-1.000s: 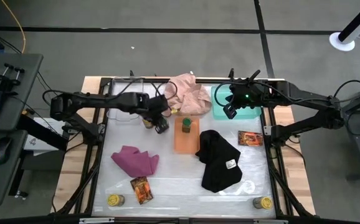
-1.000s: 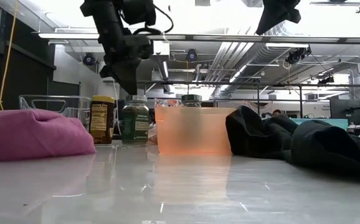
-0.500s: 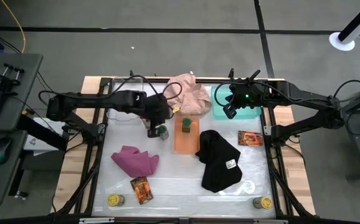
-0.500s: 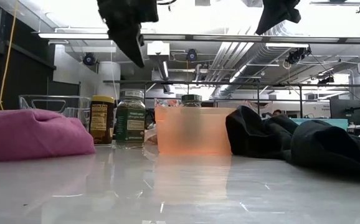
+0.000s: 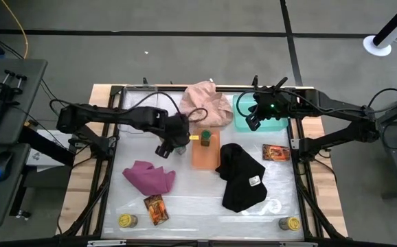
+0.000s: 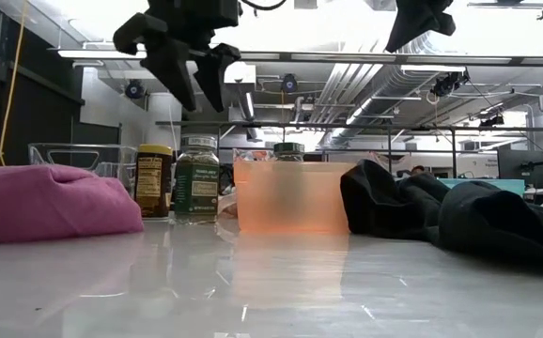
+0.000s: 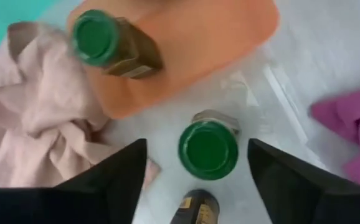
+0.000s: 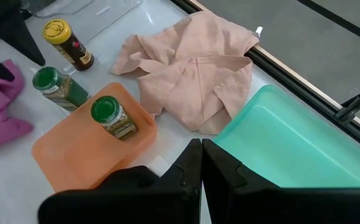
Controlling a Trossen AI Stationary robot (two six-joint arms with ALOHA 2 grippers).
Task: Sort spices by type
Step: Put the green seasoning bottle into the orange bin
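Observation:
A green-lid jar [image 7: 208, 149] stands upright on the table next to a yellow-lid jar [image 6: 154, 178], left of the orange tray [image 5: 204, 156]. My left gripper [image 6: 185, 80] hangs open above the green-lid jar with a finger on either side and touches nothing. A second green-lid jar [image 8: 108, 113] stands in the orange tray. My right gripper [image 5: 253, 122] is shut and empty, held over the teal tray [image 8: 292, 146]. Two red-brown packets [image 5: 276, 152] [image 5: 155, 208] lie flat on the table. Two more yellow-lid jars [image 5: 126, 220] [image 5: 289, 223] stand near the front edge.
A pale pink cloth [image 5: 209, 103] lies at the far middle, a magenta cloth [image 5: 149, 177] at the left and a black cloth [image 5: 240, 177] right of the orange tray. A clear container [image 6: 74, 158] stands at the far left. Bare table lies between the cloths near the front.
My left gripper has gone up from just above the green-lid jar and has turned about. It now stands higher over the jar with both fingers showing apart. The jar stands on the table, shifted slightly toward the yellow-lid jar.

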